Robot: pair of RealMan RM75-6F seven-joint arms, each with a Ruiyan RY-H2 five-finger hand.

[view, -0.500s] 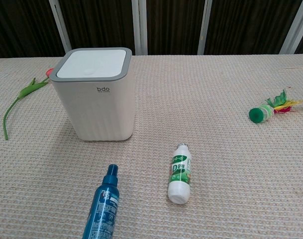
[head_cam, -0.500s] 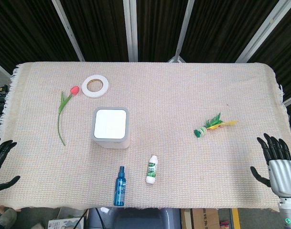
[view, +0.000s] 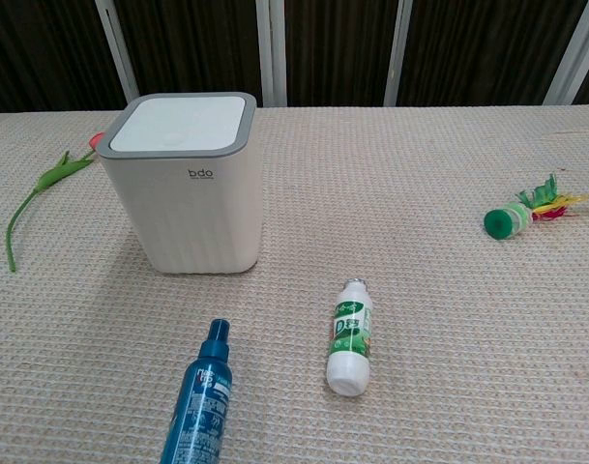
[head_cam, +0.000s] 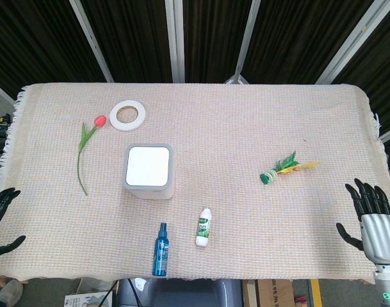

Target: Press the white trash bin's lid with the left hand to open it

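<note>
A: Dark slatted panels behind; woven beige cloth covers the whole surface (head_cam: 246,115). White trash bin (head_cam: 148,171) stands left of centre in the head view, its lid (view: 181,122) flat and closed inside a grey rim.

B: Hands?

A: Left hand (head_cam: 1,217) at the lower left edge of the frame, partly cut off. Fingers apart, nothing in them. Right hand (head_cam: 369,216) at the lower right edge, likewise spread and empty. Neither shows in the chest view.

B: So which way to the bin from the left hand?

A: Up and to the right in the head view, well apart. Left hand is clearly the nearer of the two; right hand sits across the full width of the cloth. Lid is a square face pointing straight up (no long axis to line up with), so I judge the approach is over the top, then straight down.

B: Anything on that path?

A: Tulip (head_cam: 86,150) lies left of the bin, stem running roughly up-down in the frame, between hand and bin but near the bin's left side. Tape roll (head_cam: 128,115) is above the bin, clear of it. Blue spray bottle (head_cam: 161,249) and small white bottle (head_cam: 204,228) lie below the bin, toward the front edge. Green feathered toy (head_cam: 285,169) is off to the right, irrelevant.

B: Progress?

A: Press not yet begun, by my reading. Lid untouched and down.
</note>
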